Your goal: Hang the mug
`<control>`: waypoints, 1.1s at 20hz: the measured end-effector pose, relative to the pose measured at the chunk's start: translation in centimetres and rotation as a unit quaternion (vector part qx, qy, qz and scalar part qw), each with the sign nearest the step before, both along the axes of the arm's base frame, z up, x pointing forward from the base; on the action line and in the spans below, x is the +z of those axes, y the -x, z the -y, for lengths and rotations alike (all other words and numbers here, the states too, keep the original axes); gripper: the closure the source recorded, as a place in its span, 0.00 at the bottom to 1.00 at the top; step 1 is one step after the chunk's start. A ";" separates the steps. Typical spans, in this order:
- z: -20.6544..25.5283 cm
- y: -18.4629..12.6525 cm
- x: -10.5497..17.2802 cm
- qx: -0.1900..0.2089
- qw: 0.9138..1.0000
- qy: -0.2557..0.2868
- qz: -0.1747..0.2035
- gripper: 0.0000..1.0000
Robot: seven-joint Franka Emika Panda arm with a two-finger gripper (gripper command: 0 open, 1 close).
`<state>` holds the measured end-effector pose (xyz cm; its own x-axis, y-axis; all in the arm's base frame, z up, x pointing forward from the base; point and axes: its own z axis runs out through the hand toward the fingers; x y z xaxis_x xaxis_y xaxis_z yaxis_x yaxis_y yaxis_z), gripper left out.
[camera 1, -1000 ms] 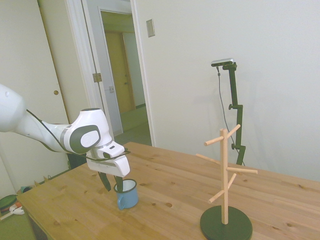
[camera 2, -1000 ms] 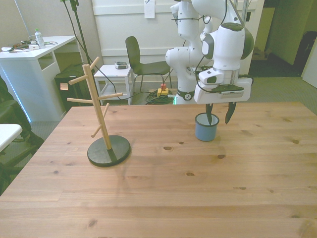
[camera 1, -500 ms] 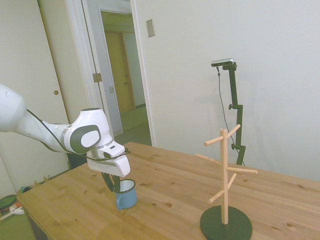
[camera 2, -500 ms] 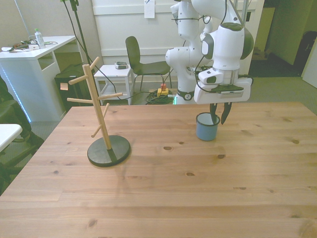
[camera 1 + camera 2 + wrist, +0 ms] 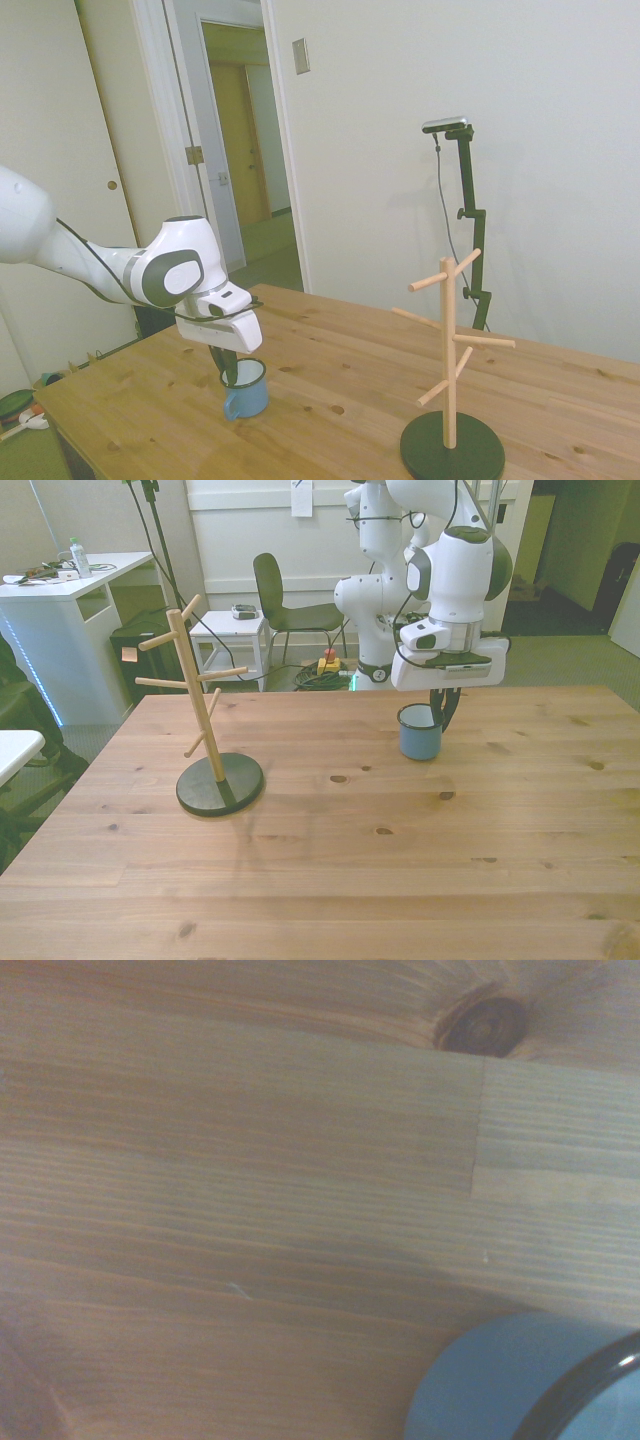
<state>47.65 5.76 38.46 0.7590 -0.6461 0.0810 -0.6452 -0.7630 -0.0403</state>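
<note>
At the lower left of the side view, the white arm's two-finger gripper [image 5: 231, 371] was seen pointed straight down with its dark fingers drawn together on the rim of the small light-blue enamel mug [image 5: 245, 393], one finger inside the white interior and the other outside the wall. The same pinch was shown right of centre in the front view, where the gripper [image 5: 441, 710] was closed on the rim at the mug's [image 5: 419, 734] right side. The mug was held upright, its blue loop handle turned toward the left edge of the side view; whether its base was touching the wooden table [image 5: 330, 380] or raised just off it could not be told. A curved part of the mug's blue wall and dark rim [image 5: 520, 1380] was caught, blurred, by the wrist view, with pale planks and a dark knot [image 5: 485, 1025] of the table beside it.

Well apart from the mug, at the lower right of the side view, a wooden mug tree [image 5: 449, 340] with angled pegs was seen standing upright on a round dark base [image 5: 452, 447]. In the front view the tree [image 5: 203, 695] was placed at left of centre, with bare planks between it and the mug. Beyond the table [image 5: 330, 850], in the upper part of the front view, a dark chair [image 5: 283, 600] and a white desk [image 5: 75, 610] were visible.
</note>
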 end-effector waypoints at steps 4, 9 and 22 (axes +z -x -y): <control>1.6 -0.3 0.9 -0.012 1.000 0.004 0.008 1.00; 7.8 -0.3 5.7 -0.049 0.998 0.014 0.022 1.00; 17.1 -6.6 15.9 -0.072 0.996 0.024 0.044 1.00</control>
<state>54.24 -11.37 54.33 0.6473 -0.7414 0.1772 -0.7434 -0.6653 -0.0679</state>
